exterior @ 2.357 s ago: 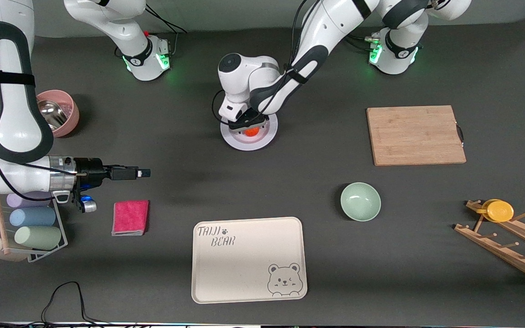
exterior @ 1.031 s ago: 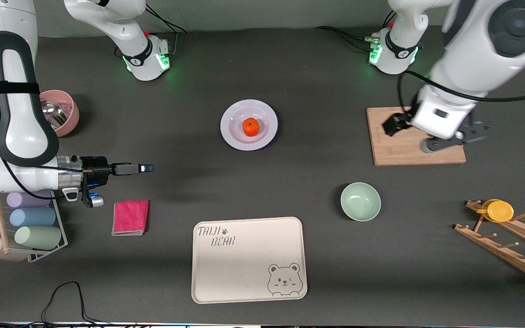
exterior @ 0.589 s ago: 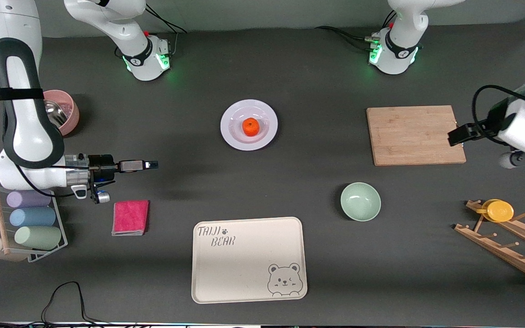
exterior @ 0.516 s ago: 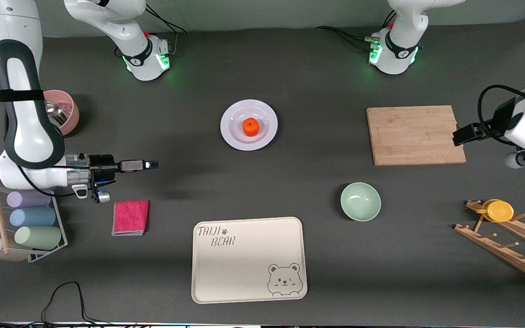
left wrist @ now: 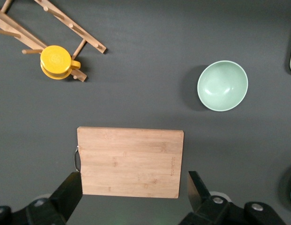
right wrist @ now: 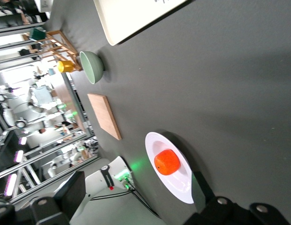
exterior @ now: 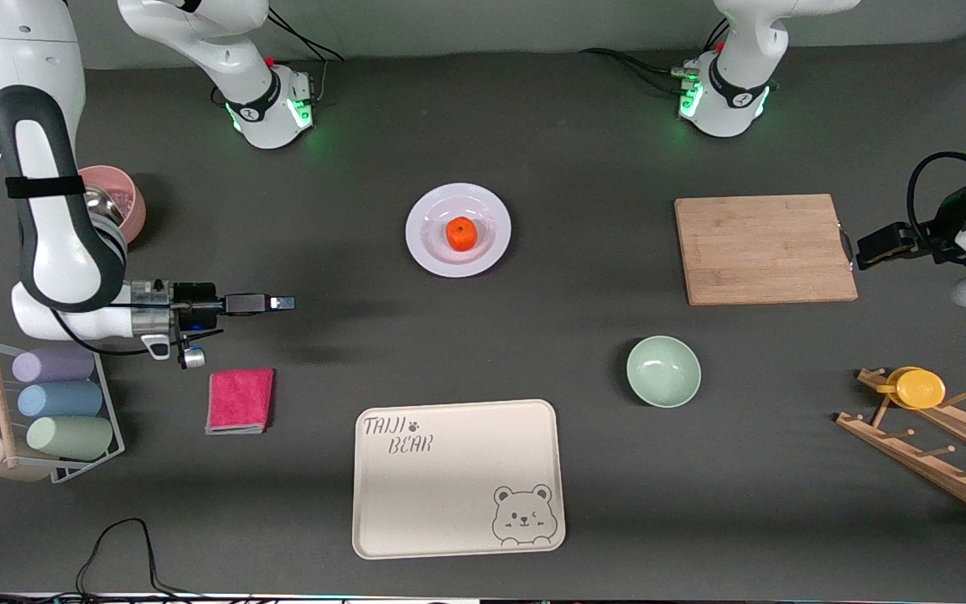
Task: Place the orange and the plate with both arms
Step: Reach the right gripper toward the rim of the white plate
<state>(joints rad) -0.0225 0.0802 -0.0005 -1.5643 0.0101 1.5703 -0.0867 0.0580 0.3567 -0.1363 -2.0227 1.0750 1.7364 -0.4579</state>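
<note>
The orange point(exterior: 461, 233) sits in the middle of the white plate point(exterior: 421, 245) at the table's centre, with nothing touching it. My right gripper point(exterior: 282, 302) is open and empty, held level over bare table above the pink cloth and pointing toward the plate. Its wrist view shows the orange point(right wrist: 167, 161) on the plate point(right wrist: 182, 191) between its spread fingers point(right wrist: 72, 191). My left gripper point(exterior: 875, 245) is open and empty over the table, just off the handle edge of the wooden cutting board point(exterior: 764, 248). In its wrist view the board point(left wrist: 130, 161) lies below the gripper point(left wrist: 133, 188).
A pale-green bowl point(exterior: 663, 371) and a cream bear tray point(exterior: 458, 476) lie nearer the front camera. A wooden rack with a yellow cup point(exterior: 919, 387) stands at the left arm's end. A pink cloth point(exterior: 240, 400), a cup rack point(exterior: 55, 415) and a pink bowl point(exterior: 110, 205) are at the right arm's end.
My left gripper let go of the orange on the plate, then rose and swung across the cutting board to its own end of the table. My right gripper crept slightly toward the middle.
</note>
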